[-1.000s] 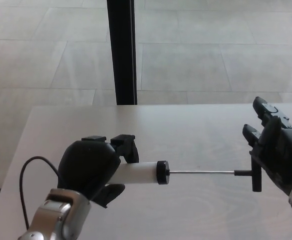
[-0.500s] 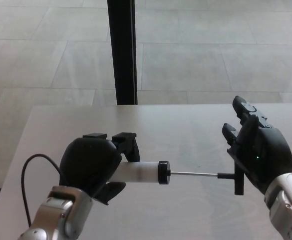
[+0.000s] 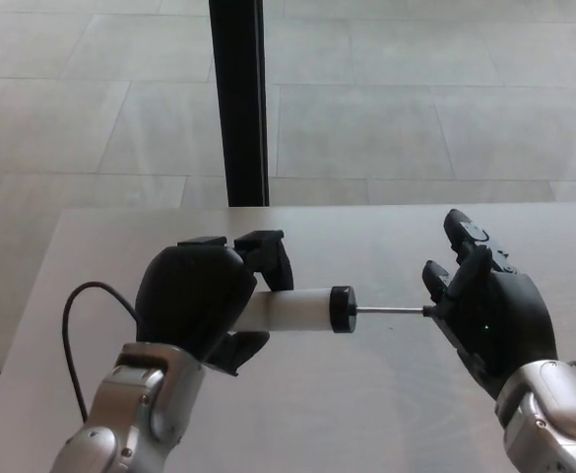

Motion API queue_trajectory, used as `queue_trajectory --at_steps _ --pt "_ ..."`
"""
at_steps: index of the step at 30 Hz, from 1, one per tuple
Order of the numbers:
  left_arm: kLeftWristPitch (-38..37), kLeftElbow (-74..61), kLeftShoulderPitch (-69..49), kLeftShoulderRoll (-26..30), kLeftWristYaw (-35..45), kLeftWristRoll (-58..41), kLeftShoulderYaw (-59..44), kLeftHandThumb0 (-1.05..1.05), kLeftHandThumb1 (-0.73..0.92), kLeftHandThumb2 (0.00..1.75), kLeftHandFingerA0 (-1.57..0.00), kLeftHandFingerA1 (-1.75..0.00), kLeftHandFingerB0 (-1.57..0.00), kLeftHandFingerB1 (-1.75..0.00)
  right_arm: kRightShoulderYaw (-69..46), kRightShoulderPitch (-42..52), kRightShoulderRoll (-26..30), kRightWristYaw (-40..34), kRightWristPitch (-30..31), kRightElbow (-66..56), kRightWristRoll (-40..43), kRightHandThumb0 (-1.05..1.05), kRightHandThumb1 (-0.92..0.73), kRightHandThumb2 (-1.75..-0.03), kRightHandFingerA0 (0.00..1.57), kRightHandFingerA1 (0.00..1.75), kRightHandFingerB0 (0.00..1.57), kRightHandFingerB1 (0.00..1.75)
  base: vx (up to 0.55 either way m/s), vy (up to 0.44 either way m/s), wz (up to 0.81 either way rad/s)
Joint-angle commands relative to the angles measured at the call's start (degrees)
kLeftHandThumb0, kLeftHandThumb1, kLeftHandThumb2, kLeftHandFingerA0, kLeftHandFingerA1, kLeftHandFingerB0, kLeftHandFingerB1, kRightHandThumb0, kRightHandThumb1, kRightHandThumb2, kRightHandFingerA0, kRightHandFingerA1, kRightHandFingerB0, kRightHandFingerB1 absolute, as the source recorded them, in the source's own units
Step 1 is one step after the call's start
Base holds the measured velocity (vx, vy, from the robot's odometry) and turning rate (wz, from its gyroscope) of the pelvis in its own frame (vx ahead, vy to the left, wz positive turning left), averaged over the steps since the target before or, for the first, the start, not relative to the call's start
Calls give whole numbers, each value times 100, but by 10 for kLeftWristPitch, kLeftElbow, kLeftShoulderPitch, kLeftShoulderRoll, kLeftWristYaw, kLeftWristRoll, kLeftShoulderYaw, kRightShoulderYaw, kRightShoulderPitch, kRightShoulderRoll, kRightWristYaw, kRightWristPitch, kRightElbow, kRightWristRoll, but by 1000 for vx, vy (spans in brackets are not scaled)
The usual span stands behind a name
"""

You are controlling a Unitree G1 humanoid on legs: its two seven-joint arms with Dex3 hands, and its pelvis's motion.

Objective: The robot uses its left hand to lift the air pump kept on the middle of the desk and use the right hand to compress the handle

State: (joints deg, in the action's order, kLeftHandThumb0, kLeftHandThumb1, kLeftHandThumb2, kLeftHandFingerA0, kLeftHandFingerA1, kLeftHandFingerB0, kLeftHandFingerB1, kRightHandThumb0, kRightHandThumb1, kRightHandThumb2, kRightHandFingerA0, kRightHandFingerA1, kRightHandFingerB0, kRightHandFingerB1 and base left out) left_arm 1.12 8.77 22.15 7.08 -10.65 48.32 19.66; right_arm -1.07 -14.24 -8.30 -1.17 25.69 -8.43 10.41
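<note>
My left hand (image 3: pixel 204 301) is shut on the air pump (image 3: pixel 302 309), a white cylinder with a black end cap, held level above the desk (image 3: pixel 366 246). A thin metal rod (image 3: pixel 391 310) runs right from the cap to the handle, which is hidden behind my right hand (image 3: pixel 489 320). That hand's palm presses against the rod's end, its fingers (image 3: pixel 465 241) spread and pointing up. A black hose (image 3: pixel 76 325) loops from the pump's left end behind my left arm.
The pale desk's far edge runs across the middle of the view. A black vertical post (image 3: pixel 236 99) stands behind it on a tiled floor (image 3: pixel 416 99).
My right hand has moved left, pushing the handle in so the exposed rod is much shorter. The left hand with the pump shifted slightly right and up.
</note>
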Motion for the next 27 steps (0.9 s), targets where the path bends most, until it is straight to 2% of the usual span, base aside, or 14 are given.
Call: queue_trajectory --at_steps 1,4,6,8,11,14,16,17,18,19,21,22,23,27 --pt "35 10 19 -21 -30 22 14 -13 47 112 -98 -175 -77 -155 2 -25 -20 -32 -4 3 -10 -100 -92 -131 0 9 0 3 0 0 0" --pt "47 7 20 -24 -14 23 20 -11 46 118 -98 -175 -75 -159 3 -34 -17 -33 2 1 -12 -104 -92 -131 0 5 0 0 0 0 0" --pt "60 -2 19 -21 5 31 30 -12 52 111 -93 -175 -69 -161 11 -45 -3 -29 4 2 -24 -103 -92 -133 0 7 0 1 0 0 0" --pt "44 5 17 -16 -13 30 35 -12 49 115 -96 -175 -75 -152 17 -60 11 -28 17 1 -36 -102 -92 -133 0 6 0 1 0 0 0" --pt "54 0 20 -11 -3 35 41 -14 50 113 -95 -175 -73 -155 17 -78 15 -33 29 2 -40 -98 -92 -132 0 8 0 5 0 0 0" --pt "61 -7 19 -9 6 37 47 -13 56 104 -92 -175 -70 -153 29 -87 26 -32 21 8 -56 -91 -92 -131 0 14 0 13 0 0 0" --pt "62 -8 23 -7 3 39 49 -13 56 104 -92 -175 -70 -153 35 -94 32 -30 23 10 -61 -91 -92 -131 0 14 0 13 0 0 0" --pt "61 -6 25 -5 -1 40 50 -13 51 112 -95 -175 -74 -152 36 -93 33 -24 18 12 -58 -96 -92 -130 0 13 0 10 0 0 0" --pt "58 -3 28 -4 -6 41 52 -13 51 112 -95 -175 -74 -152 37 -92 36 -14 11 15 -54 -96 -92 -130 0 13 0 10 0 0 0" --pt "61 -5 29 -2 -3 40 52 -15 53 109 -95 -175 -74 -148 41 -91 38 -13 15 15 -57 -98 -92 -130 0 12 0 9 0 0 0" --pt "62 -4 34 -1 -7 42 54 -14 49 115 -99 -175 -78 -142 46 -93 43 -8 38 14 -55 -104 -92 -132 0 10 0 3 0 0 0" --pt "59 -2 38 1 -9 39 53 -14 48 116 -99 -175 -80 -136 56 -93 53 -2 39 17 -64 -103 -92 -132 0 13 0 7 0 0 0" --pt "60 -2 40 2 -5 40 53 -16 53 112 -97 -175 -76 -141 61 -93 56 -3 41 19 -69 -104 -92 -133 0 11 0 7 0 0 0" --pt "55 5 65 2 -10 41 54 -15 52 110 -96 -175 -74 -149 71 -99 64 -8 55 28 -79 -103 -92 -132 0 12 0 9 0 0 0"
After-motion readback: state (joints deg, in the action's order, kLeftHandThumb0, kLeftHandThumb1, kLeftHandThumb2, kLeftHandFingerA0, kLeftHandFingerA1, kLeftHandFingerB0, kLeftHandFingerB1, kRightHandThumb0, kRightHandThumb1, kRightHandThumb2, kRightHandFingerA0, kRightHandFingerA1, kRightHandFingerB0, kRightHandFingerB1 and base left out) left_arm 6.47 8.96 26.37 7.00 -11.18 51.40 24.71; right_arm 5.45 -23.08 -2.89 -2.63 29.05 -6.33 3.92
